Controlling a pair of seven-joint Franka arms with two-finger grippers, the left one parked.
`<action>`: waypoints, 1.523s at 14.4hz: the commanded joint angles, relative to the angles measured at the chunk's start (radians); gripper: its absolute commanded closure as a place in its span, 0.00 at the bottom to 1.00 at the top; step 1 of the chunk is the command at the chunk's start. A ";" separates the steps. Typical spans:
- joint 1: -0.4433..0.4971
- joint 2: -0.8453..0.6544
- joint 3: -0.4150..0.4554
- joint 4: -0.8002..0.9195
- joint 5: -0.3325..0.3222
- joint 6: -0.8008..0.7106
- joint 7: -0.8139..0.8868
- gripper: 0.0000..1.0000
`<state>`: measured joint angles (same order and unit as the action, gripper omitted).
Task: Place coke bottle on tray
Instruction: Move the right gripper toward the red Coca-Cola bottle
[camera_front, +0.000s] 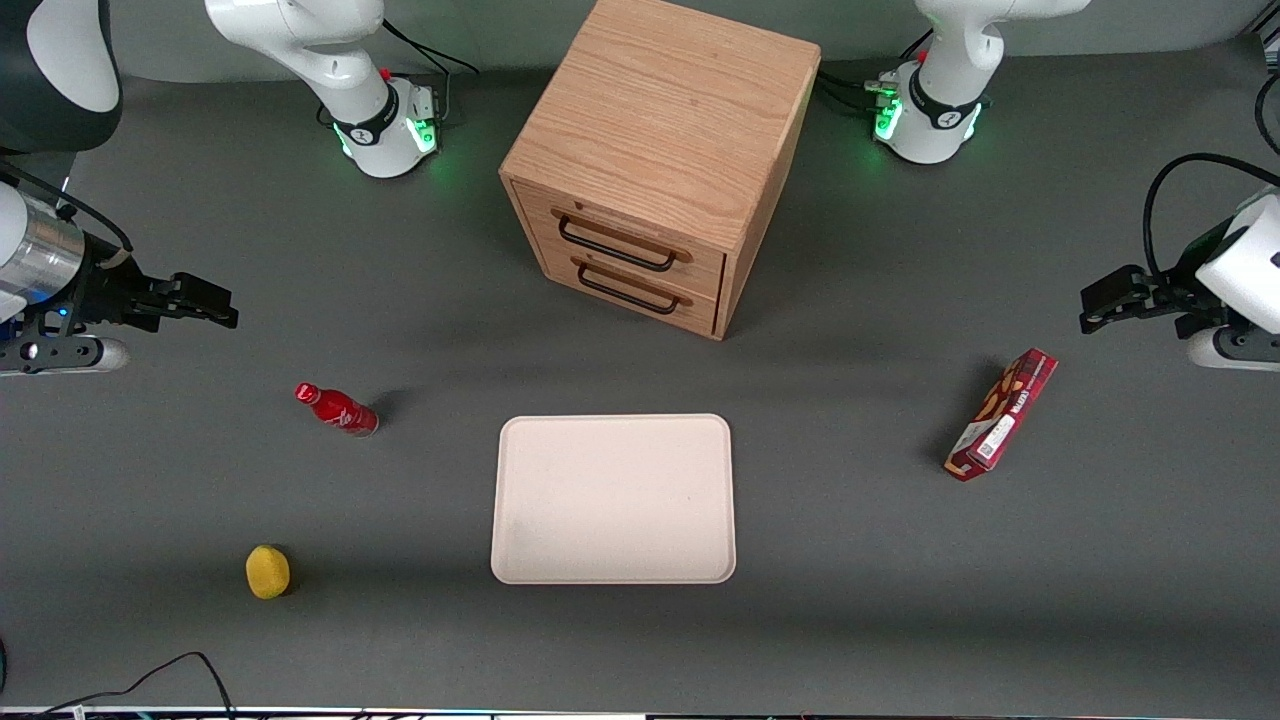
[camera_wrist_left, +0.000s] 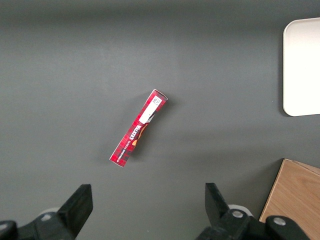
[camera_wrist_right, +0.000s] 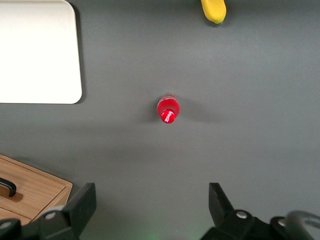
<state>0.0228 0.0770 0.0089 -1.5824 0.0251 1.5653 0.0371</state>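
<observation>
- The gripper (camera_front: 215, 305) hangs high above the table at the working arm's end, its two fingers spread wide and holding nothing; the wrist view shows both fingers well apart with bare table between them.
- The coke bottle (camera_front: 337, 409) stands upright on the table, below the gripper and a little nearer the front camera than it. From the wrist it is seen almost straight down onto the red cap (camera_wrist_right: 168, 114), so the gripper is roughly overhead but not yet centred on it.
- A yellow lemon (camera_front: 267, 571) lies farther from the gripper than the bottle does, nearer the front camera, and well apart from the bottle.
- The tray (camera_front: 520, 560) lies flat toward the table's middle, farther from the gripper than the bottle, with nothing on it.
- The wooden drawer cabinet (camera_front: 660, 150) stands near the tray, farther from the front camera; its top would be the thing to steer clear of during the carry.
- Step in hand, as I judge it: the approach to the bottle, with the task barely begun.
- To do it well: bring the cap midway between the fingers first, then descend straight, closing on the body below the narrow neck.
- The bottle is glossy and slim, so an off-centre close could tip it or let it slip.
</observation>
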 joint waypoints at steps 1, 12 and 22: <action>-0.020 -0.008 0.020 0.002 0.000 -0.013 0.023 0.00; -0.035 0.055 0.019 0.099 0.001 -0.059 0.015 0.00; -0.052 -0.060 0.028 -0.456 -0.013 0.476 -0.108 0.00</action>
<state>-0.0154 0.0921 0.0229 -1.8801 0.0214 1.9229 -0.0336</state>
